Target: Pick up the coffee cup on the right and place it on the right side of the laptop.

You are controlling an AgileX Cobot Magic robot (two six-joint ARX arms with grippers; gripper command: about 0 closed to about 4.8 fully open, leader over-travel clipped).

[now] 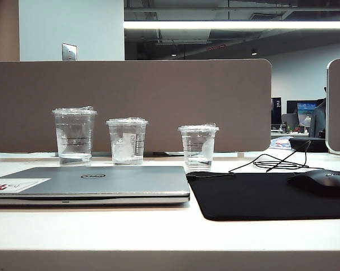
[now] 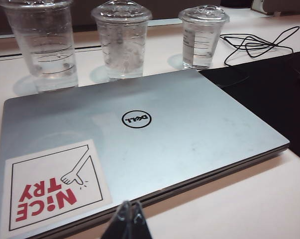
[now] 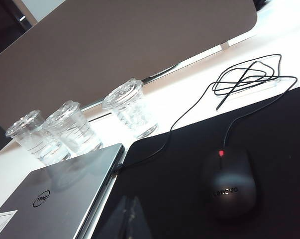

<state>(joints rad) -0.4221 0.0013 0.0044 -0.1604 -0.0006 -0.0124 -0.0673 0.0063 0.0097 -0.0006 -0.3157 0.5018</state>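
Exterior view: the coffee cup [image 1: 198, 147] stood upright at the far right of three cups, behind the closed laptop [image 1: 102, 182]; neither arm showed.

Left wrist view: the left gripper [image 2: 128, 222], fingers pressed together and empty, hung over the desk [image 2: 229, 209]; the lid read "DELL", the sticker [image 2: 52, 188] "NICE TRY".

Right wrist view: the right gripper [image 3: 129, 219], fingers together, was nearer the cup, which lay ahead of it; the mouse [image 3: 229, 181] read "Lenovo".

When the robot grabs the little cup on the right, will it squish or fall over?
The coffee cup looks like thin clear plastic, so a hard squeeze would probably dent it. It seems to hold some water and is narrower at the bottom, so a sideways bump could tip it.
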